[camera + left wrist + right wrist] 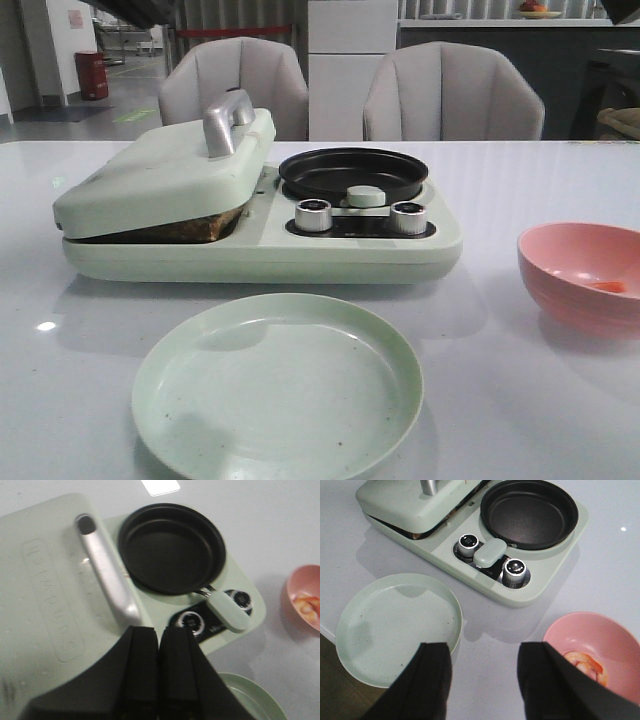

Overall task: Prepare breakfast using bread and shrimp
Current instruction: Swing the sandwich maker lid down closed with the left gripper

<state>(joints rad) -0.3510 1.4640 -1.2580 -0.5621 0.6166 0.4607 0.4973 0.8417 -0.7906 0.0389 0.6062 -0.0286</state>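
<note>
On the table (520, 400), bread (190, 228) sits pressed under the cooker's (260, 250) lid (165, 175), only its brown edge showing. The shrimp (582, 662) lie in the pink bowl (585, 275) near the right edge. A green plate (277, 390) sits at the front edge. The left gripper (159, 650) hangs above the lid, fingers together, holding nothing. The right gripper (485, 675) is partly open, empty, between plate and bowl.

The table (520, 400) is smooth, glossy white, while the cooker (260, 255) and plate (277, 390) look like pale green plastic with a soft sheen. The lid handle (226, 122) and two knobs (313, 214) are shiny metal, the pan (353, 172) matt black, and the pink bowl (580, 275) smooth, faintly ribbed plastic
</note>
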